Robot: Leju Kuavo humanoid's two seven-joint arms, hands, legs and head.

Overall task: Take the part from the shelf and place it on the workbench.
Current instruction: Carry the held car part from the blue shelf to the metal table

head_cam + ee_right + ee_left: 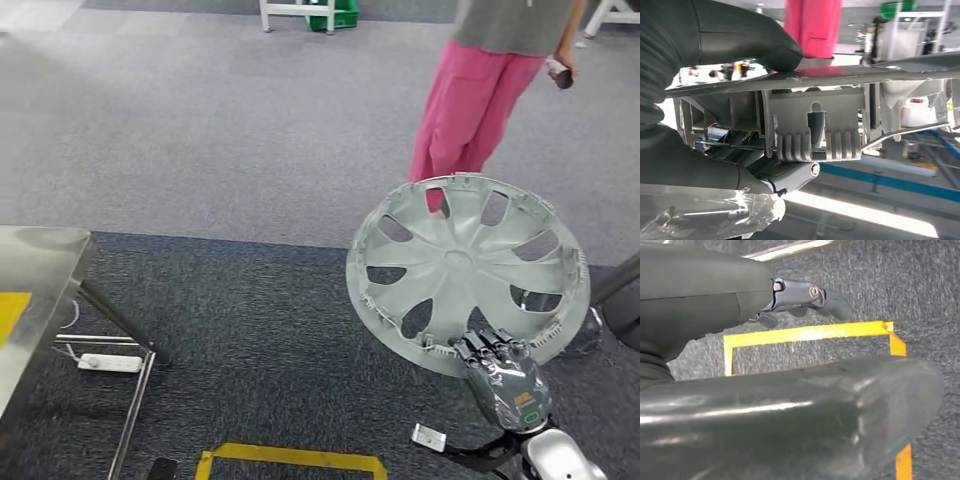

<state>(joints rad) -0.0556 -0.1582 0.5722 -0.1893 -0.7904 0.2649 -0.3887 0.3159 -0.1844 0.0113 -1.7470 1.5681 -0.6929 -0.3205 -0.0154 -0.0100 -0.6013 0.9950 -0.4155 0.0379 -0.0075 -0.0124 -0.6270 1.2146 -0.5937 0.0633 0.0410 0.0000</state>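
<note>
Gripping the wheel cover (466, 268) rim, right hand (504, 372) above carpet.

This looks like a workshop or robot test hall. Grey carpet (226, 130) covers a wide open floor, with yellow tape (290, 457) marking out a rectangle on a darker mat. A stainless steel bench (34, 290) on angled metal legs stands at the left, a white power strip (110, 363) lying beneath it. White frame legs and a green crate (341, 14) stand at the far edge.

Right hand (504, 375) clamped, left hand (806, 297) slack.
</note>
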